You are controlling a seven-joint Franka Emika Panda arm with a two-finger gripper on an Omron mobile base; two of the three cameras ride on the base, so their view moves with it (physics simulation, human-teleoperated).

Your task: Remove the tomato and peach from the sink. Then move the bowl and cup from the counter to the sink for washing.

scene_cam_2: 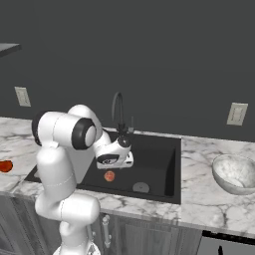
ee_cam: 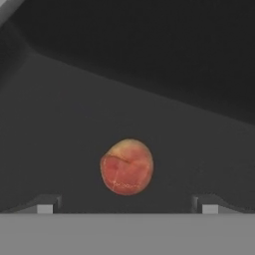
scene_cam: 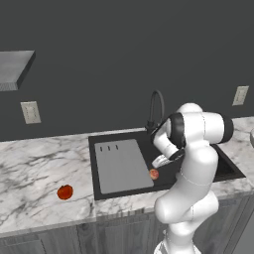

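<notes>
Claw (ee_cam: 127, 206), jaws spread wide and holding nothing, poised above the peach (ee_cam: 127, 167), which lies on the floor of the black sink (scene_cam_2: 159, 164). Tomato (scene_cam: 65, 192) rests on the marble bench (scene_cam: 34, 168) left of the sink; speckled bowl (scene_cam_2: 235, 173) on the bench to its right.

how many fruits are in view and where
2. The tomato sits on the counter left of the sink. The peach lies on the sink floor, just below the open gripper. Others could be hidden behind the arm.
</notes>
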